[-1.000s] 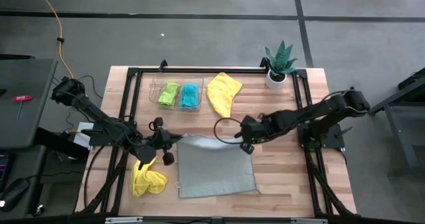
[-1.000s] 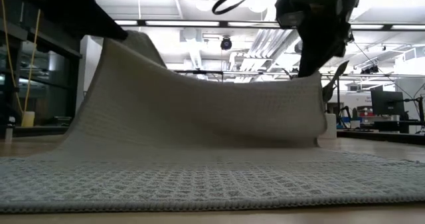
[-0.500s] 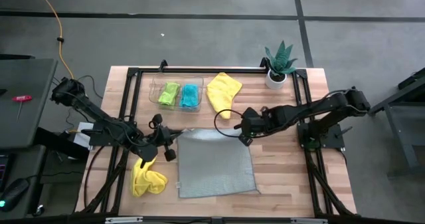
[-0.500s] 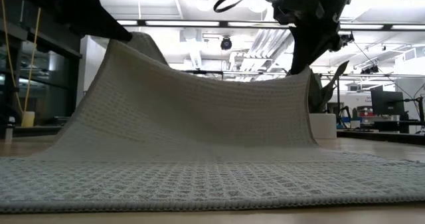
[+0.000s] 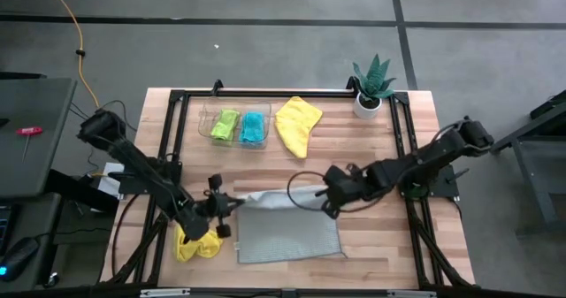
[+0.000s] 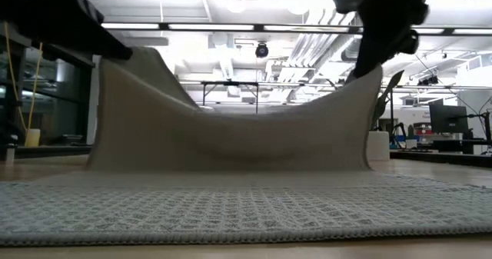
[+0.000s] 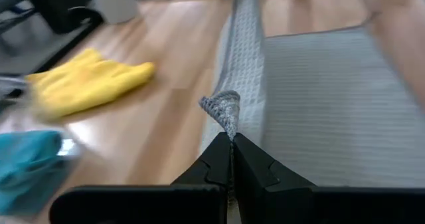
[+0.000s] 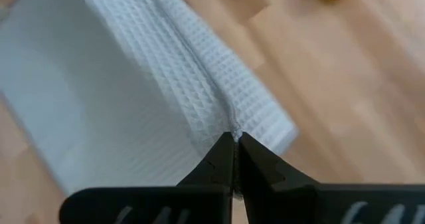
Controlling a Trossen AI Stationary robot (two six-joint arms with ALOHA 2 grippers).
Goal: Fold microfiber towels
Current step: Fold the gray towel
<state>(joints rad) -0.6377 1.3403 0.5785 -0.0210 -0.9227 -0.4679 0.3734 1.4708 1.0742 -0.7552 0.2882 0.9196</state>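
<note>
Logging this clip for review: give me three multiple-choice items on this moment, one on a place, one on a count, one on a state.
1. Where is the potted plant?
A. far right corner of the table
B. near left corner
C. inside the tray

2. How many towels lie in the clear tray?
A. none
B. two
C. four

3. How is the grey towel held?
A. lying flat, untouched
B. by one gripper
C. by both grippers

Answers: 1 A, it stands by the far right edge. 2 B, one green, one blue. 3 C, left gripper and right gripper each pinch a corner.

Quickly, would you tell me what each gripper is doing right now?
Left gripper: shut on the grey towel, pinching a corner.
Right gripper: shut on the grey towel's other lifted corner.
</note>
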